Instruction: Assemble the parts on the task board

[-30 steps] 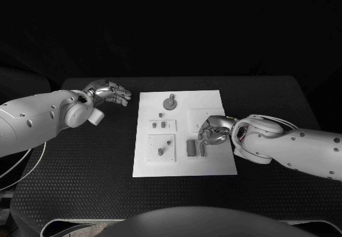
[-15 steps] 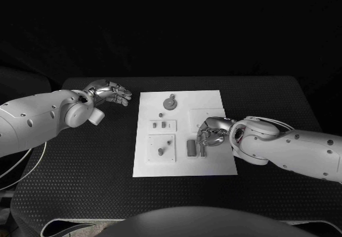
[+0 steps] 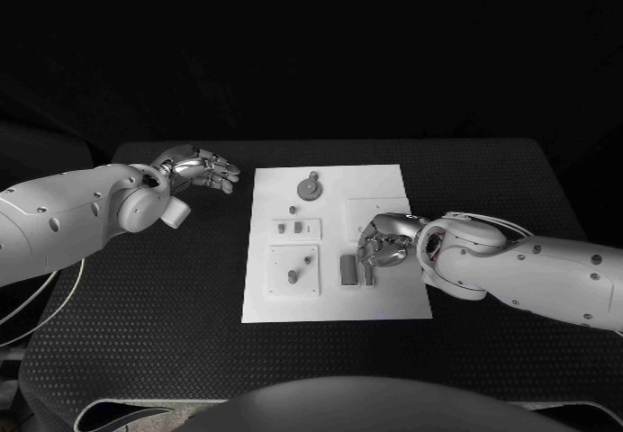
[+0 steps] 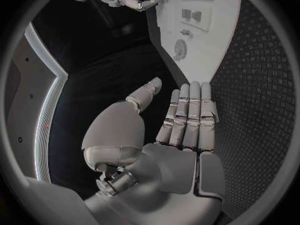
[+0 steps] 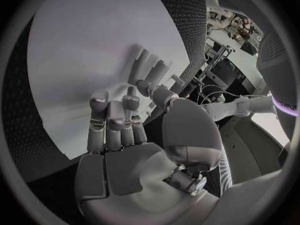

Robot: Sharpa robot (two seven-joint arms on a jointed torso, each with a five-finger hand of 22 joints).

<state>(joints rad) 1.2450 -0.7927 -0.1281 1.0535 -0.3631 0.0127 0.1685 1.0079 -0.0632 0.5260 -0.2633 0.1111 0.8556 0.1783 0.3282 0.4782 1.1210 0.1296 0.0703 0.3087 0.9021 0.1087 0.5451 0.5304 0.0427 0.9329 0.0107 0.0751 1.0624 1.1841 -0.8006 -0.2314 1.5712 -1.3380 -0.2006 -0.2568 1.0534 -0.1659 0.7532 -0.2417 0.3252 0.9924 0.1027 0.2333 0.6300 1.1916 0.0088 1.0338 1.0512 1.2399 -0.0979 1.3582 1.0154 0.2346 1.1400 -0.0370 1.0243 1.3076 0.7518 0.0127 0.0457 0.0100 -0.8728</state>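
Right hand (image 3: 384, 245) curled over the task board's (image 3: 337, 306) right side, grip unclear.
Left hand (image 3: 199, 170) hovers spread, empty, left of board; round part (image 3: 309, 188) lies far; left hand hides no parts beneath.

Dim scene overall; the task board (image 3: 337, 243) glares white at centre. Beyond twelve o'clock everything falls to black. Wrist views bend straight edges toward their dark rims.

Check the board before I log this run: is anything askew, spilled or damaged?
Nothing stands out. The task board lies flat and square on the table, its grey parts in tidy groups. The right hand is over it; the left hand is off it.
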